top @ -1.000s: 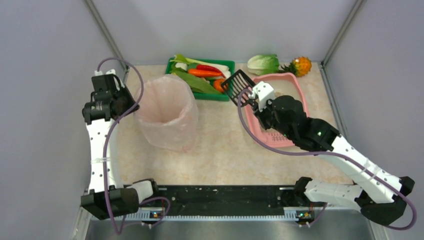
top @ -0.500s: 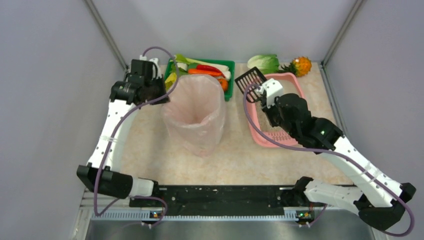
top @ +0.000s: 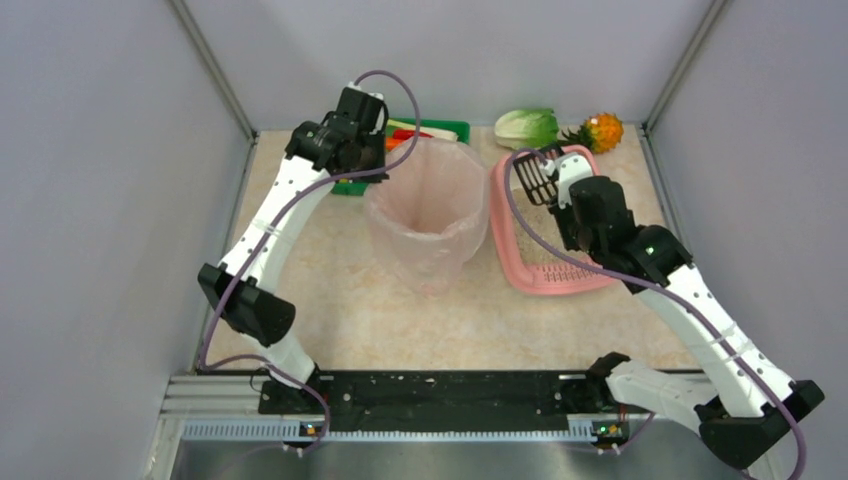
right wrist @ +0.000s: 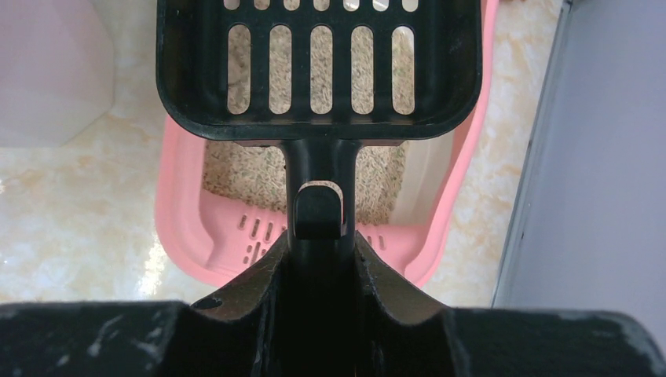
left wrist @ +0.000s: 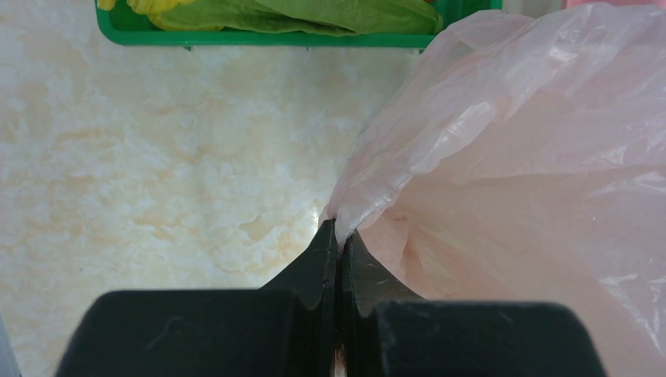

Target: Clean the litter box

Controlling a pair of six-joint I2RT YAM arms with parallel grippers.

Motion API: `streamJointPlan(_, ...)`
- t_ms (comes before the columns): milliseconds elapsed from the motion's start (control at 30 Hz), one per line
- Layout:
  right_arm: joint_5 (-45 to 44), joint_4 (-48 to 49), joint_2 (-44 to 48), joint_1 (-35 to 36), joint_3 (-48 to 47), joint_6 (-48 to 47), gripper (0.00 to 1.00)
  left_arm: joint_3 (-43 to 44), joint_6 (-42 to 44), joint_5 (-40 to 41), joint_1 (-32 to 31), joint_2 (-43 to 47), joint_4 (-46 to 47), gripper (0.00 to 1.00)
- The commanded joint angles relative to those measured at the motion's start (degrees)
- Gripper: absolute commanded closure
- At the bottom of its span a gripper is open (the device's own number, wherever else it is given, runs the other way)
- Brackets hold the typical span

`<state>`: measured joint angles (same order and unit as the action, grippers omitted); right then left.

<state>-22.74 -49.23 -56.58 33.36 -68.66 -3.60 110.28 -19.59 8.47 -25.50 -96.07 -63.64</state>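
The pink litter box (top: 545, 277) lies at the right, with beige litter (right wrist: 236, 169) and a slotted grate at its near end (right wrist: 255, 232). My right gripper (top: 567, 197) is shut on the handle of a black slotted scoop (top: 535, 175). It holds the scoop above the far part of the box. In the right wrist view the gripper (right wrist: 320, 243) clamps the handle and the scoop head (right wrist: 314, 71) looks empty. My left gripper (top: 372, 165) is shut on the rim of the pink bag-lined bin (top: 428, 215), pinching the bag film (left wrist: 339, 229).
The bin stands just left of the litter box, almost touching it. A green vegetable tray (top: 445, 128) sits behind the bin and shows in the left wrist view (left wrist: 267, 37). A cabbage (top: 527, 127) and a pineapple (top: 603, 131) lie at the back right. Enclosure walls close both sides.
My left gripper has dragged the bin from the left to the middle, next to the litter box. My right gripper has moved the scoop right, over the litter box.
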Motion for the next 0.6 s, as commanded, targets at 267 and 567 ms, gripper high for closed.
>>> streamJointPlan(267, 6.7, -4.7, -5.8, -8.9, -2.9, -0.2, 1.00, 6.8, 0.1, 1.2, -3.2, -5.1, -1.4, 0.95)
streamJointPlan(567, 9.3, -8.8, -13.1, -14.7, -7.0, -2.0, 1.00, 9.6, 1.4, 0.6, -2.2, -0.2, -2.3, 0.45)
